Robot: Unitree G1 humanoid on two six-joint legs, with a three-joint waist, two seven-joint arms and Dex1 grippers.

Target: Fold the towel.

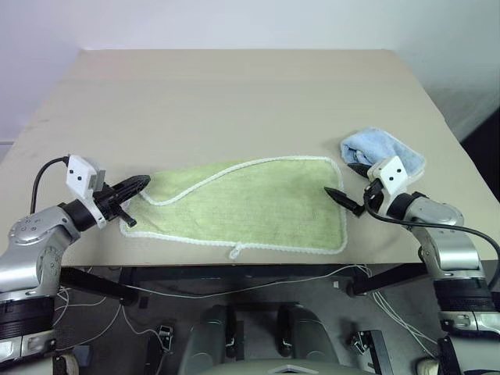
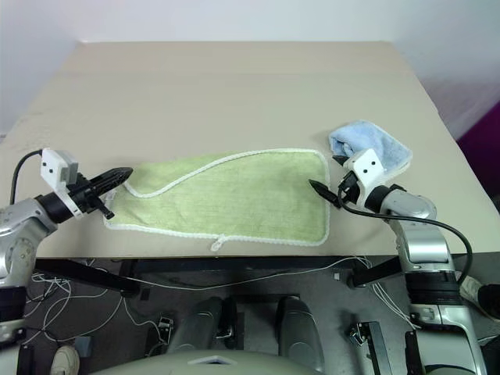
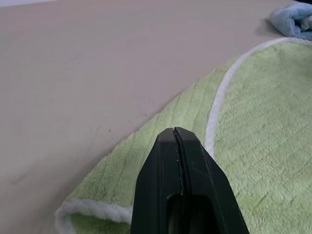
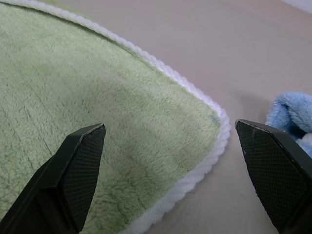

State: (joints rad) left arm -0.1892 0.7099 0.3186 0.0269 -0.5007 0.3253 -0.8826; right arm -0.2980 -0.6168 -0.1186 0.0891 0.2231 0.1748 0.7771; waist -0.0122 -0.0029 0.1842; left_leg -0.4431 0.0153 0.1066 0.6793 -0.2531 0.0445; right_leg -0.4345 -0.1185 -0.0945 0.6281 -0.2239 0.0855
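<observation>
Towel (image 1: 250, 205), light yellow-green terry with white stitched edging, lies near the front edge of the beige table (image 1: 234, 101), mostly flat. Its far-left corner is folded over toward the middle, so the white edging runs in a curve across the upper left part of the cloth. Small white loop tag (image 1: 235, 251) sticks out from the front edge, lying on the table. Left end effector (image 1: 134, 187) sits at the towel's left end, pointing in over the cloth; its two black fingers are pressed together, tips meeting along a thin seam in the left wrist view, with no cloth visibly between them. Right end effector (image 1: 348, 184) is at the towel's right edge, near the far-right corner, fingers spread wide; in the right wrist view one fingertip (image 4: 83, 146) is over the green cloth and the other is over bare table beyond the edging. Crumpled light blue towel (image 1: 383, 152) lies on the table just beyond the right end effector, apart from the green towel.
</observation>
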